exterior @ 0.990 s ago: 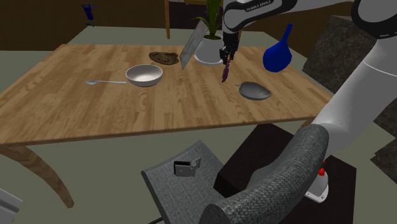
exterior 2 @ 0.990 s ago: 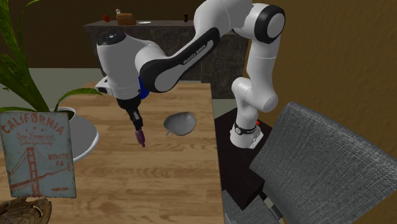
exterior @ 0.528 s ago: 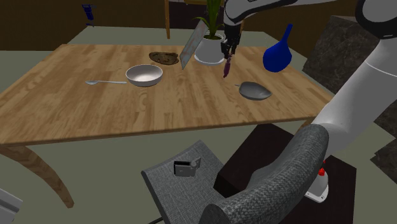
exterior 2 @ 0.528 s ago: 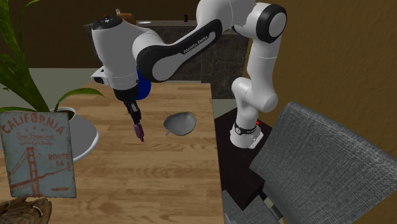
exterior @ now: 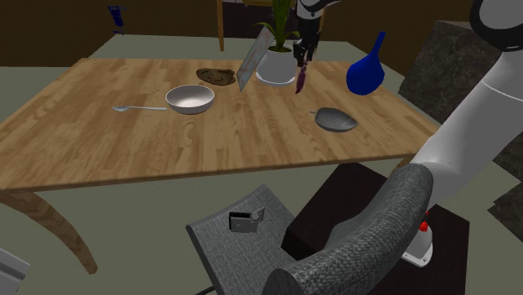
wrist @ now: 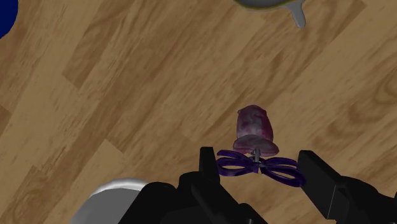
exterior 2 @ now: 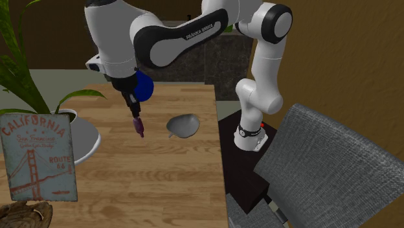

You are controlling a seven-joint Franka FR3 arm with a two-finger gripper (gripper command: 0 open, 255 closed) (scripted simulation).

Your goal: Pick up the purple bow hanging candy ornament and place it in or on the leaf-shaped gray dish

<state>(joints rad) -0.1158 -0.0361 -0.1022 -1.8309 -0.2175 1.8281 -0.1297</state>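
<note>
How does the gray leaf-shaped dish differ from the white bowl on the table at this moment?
The bowl is round and white; the dish is gray and leaf-shaped, tapering to a short stem. A spoon lies beside the bowl; the dish lies nearer the gripper, which is shut on the purple ornament. Both rest empty on the wooden table.

clearance: purple bow ornament (exterior 2: 137,127) in gripper (exterior 2: 134,115) hangs clear above bare tabletop (exterior: 126,142) | open wood across to gray leaf dish (exterior 2: 183,125) | blue vase (exterior: 366,71) stands near both | potted plant (exterior: 275,60), California sign (exterior: 251,63) close beside gripper
</note>
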